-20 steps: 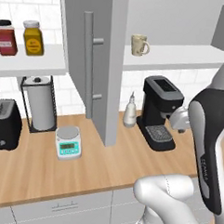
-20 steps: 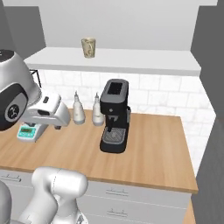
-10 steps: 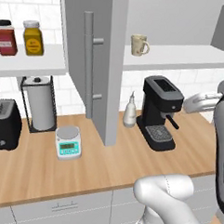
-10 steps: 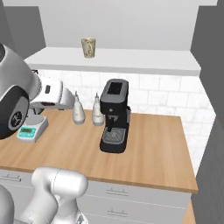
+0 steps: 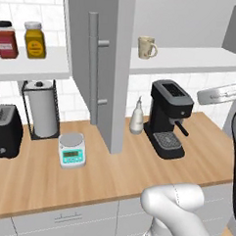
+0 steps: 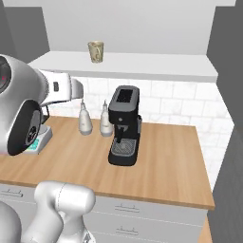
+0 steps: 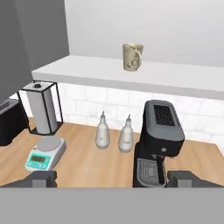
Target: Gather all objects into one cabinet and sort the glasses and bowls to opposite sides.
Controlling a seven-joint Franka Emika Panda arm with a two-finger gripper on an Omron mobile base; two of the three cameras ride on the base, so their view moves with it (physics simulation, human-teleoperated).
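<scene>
A beige mottled mug (image 5: 147, 47) (image 6: 96, 51) (image 7: 132, 57) stands alone on the long white inner shelf (image 5: 196, 60) (image 7: 109, 74) of the wall cabinet. The cabinet's grey slab door (image 5: 115, 66) hangs open, its bar handle (image 5: 93, 64) facing me. My gripper (image 7: 114, 180) is open, with its dark fingertips (image 7: 41, 178) wide apart and nothing between them. It hovers over the counter, well short of the mug and below shelf level. The orange mug and both bowls are out of view.
A black coffee machine (image 5: 168, 118) (image 7: 159, 140) stands under the shelf beside two white bottles (image 7: 103, 131) (image 7: 126, 134). To the left are a scale (image 5: 71, 149), a paper towel holder (image 5: 42, 108) and a toaster (image 5: 1, 131). Red and yellow jars (image 5: 21, 39) sit on the left shelf.
The arm has lifted, carrying the hand up from near the coffee machine toward shelf height. The mug and the counter things have not moved.
</scene>
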